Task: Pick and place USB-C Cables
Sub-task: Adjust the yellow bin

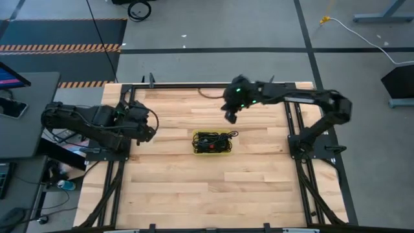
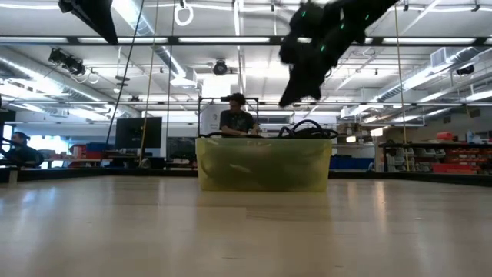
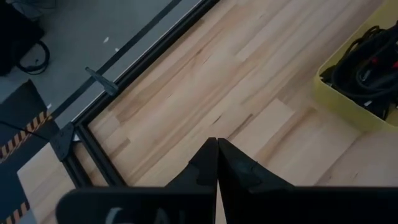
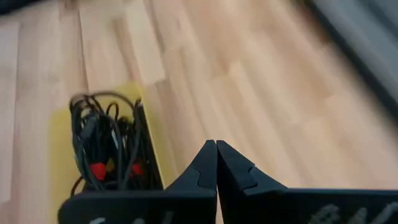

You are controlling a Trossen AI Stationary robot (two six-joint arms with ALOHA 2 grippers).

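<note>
A small yellow bin (image 1: 213,142) stands mid-table and holds several black USB-C cables (image 1: 212,139) with red connectors, tangled together; they also show in the right wrist view (image 4: 106,149) and the left wrist view (image 3: 367,65). My right gripper (image 1: 231,116) hangs shut above the table, just beyond the bin's far right corner, with nothing between its fingers. My left gripper (image 1: 150,133) is shut and holds nothing, drawn back near the table's left edge, well left of the bin.
Black frame rails (image 1: 194,85) run along the table's far edge and sides. Bare wood (image 1: 213,188) lies between the bin and the near edge. A person (image 2: 236,119) sits in the room beyond the bin.
</note>
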